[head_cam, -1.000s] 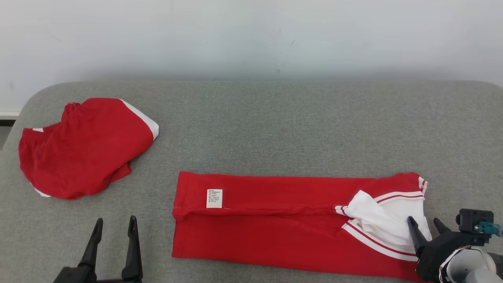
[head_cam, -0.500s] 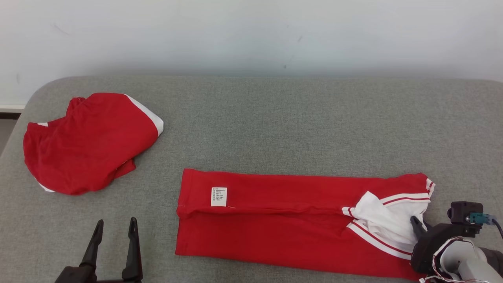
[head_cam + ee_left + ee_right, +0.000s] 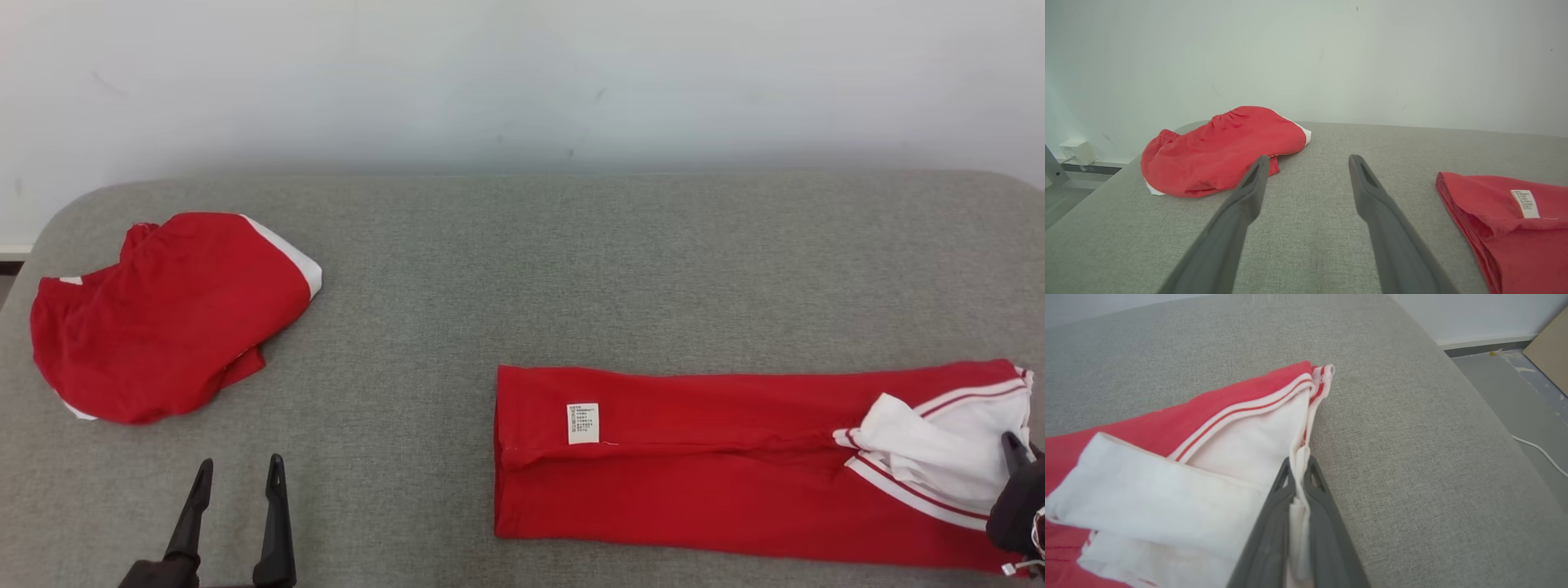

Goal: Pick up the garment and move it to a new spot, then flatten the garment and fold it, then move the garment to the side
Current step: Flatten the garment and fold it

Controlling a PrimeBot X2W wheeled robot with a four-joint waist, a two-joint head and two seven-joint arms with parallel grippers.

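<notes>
Right end effector [image 3: 1299,463] has clamped the white edge of the folded red shirt [image 3: 694,490], dragging it rightward from the red shorts [image 3: 163,318]; left end effector [image 3: 238,469] waits open; folding looks unfinished.

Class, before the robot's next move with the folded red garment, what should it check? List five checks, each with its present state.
1. Right gripper shut on folded garment, at its white edge: ok.
2. Left gripper open, off fabric: ok.
3. Layers pinched between fingers: cannot tell.
4. Crumpled garment apart from it: ok.
5. Grey surface left beyond held end: ok.
</notes>
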